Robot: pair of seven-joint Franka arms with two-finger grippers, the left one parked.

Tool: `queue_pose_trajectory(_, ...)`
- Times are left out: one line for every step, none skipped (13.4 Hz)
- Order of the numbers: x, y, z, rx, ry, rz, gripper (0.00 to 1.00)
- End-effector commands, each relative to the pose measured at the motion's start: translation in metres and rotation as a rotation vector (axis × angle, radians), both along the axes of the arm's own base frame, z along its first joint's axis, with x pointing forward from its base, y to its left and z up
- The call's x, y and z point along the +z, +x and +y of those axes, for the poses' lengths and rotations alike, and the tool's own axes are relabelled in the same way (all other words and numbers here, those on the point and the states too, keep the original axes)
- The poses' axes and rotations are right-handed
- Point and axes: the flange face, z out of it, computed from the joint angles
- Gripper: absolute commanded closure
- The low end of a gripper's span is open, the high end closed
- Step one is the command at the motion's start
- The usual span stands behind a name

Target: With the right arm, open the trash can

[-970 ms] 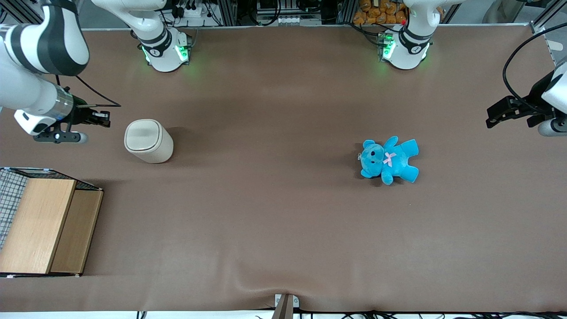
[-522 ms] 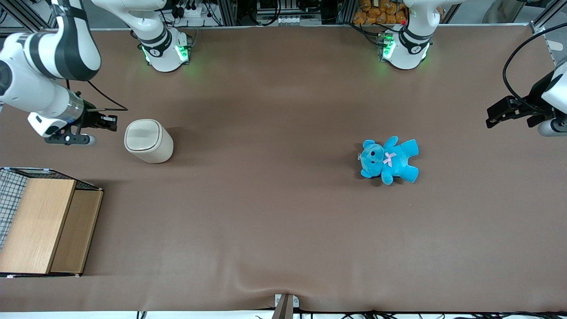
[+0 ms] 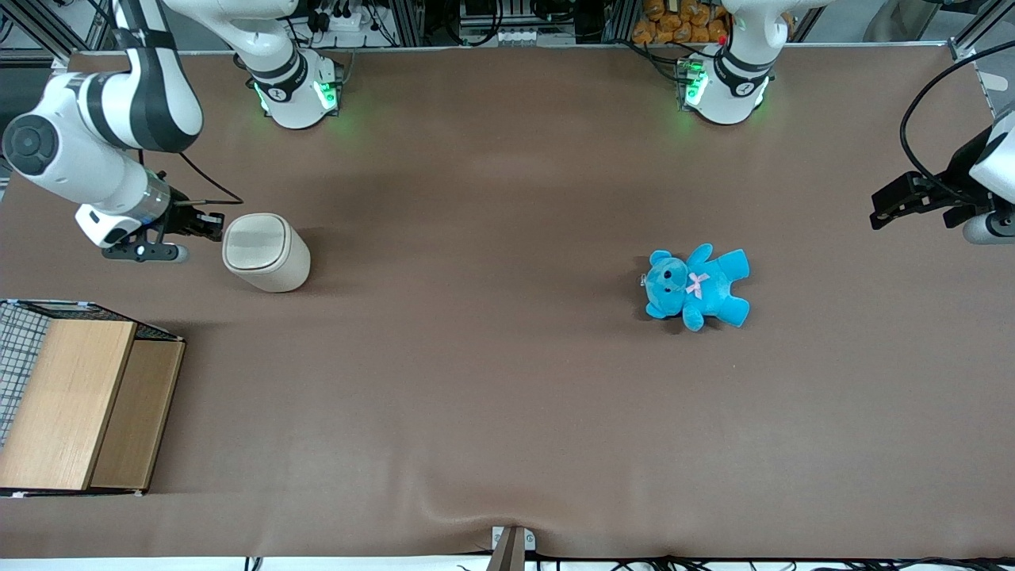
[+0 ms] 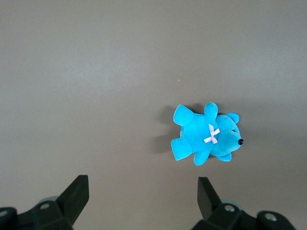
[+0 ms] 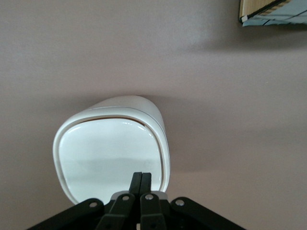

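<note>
The gripper (image 3: 216,226) hangs just beside the trash can (image 3: 266,252), the wooden box (image 3: 79,404) nearer the front camera, the teddy (image 3: 698,287) toward the parked arm's end.

Right arm (image 3: 103,119): glossy white shells, dark grey joint bands, round grey cap on the elbow joint, shiny silver wrist ring. Thin black cable loops off the wrist at 2 o'clock. White base with green status lights. Tool (image 3: 216,227) is slender and black (silver screw heads on its linkage in the wrist view), fingers pressed together.
</note>
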Motion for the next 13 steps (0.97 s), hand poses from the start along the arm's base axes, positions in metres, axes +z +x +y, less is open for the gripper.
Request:
queue_pose_trajectory(-0.017,-0.008,0.000,0.001,-0.002,-0.007,1.00)
queue_pose_trajectory(-0.024,-0.009,0.000,0.001,-0.003,-0.006,1.00)
queue_pose_trajectory(-0.028,-0.009,0.000,0.002,-0.004,-0.006,1.00)
queue_pose_trajectory(-0.031,-0.010,0.000,0.001,-0.003,0.000,1.00)
queue_pose_trajectory(-0.033,-0.010,0.000,0.001,-0.003,0.004,1.00)
queue_pose_trajectory(-0.034,-0.010,0.000,0.002,-0.004,0.007,1.00)
queue_pose_trajectory(-0.035,-0.010,0.000,0.001,-0.003,0.008,1.00)
queue_pose_trajectory(-0.037,-0.010,0.000,0.001,-0.003,0.011,1.00)
queue_pose_trajectory(-0.039,-0.009,0.000,0.001,-0.003,0.007,1.00)
queue_pose_trajectory(-0.041,-0.009,0.000,0.000,-0.003,0.008,1.00)
queue_pose_trajectory(-0.045,-0.008,-0.002,-0.002,-0.005,0.007,1.00)
queue_pose_trajectory(-0.048,-0.007,-0.002,-0.004,-0.004,0.007,1.00)
queue_pose_trajectory(-0.051,-0.007,-0.002,-0.003,-0.004,0.008,1.00)
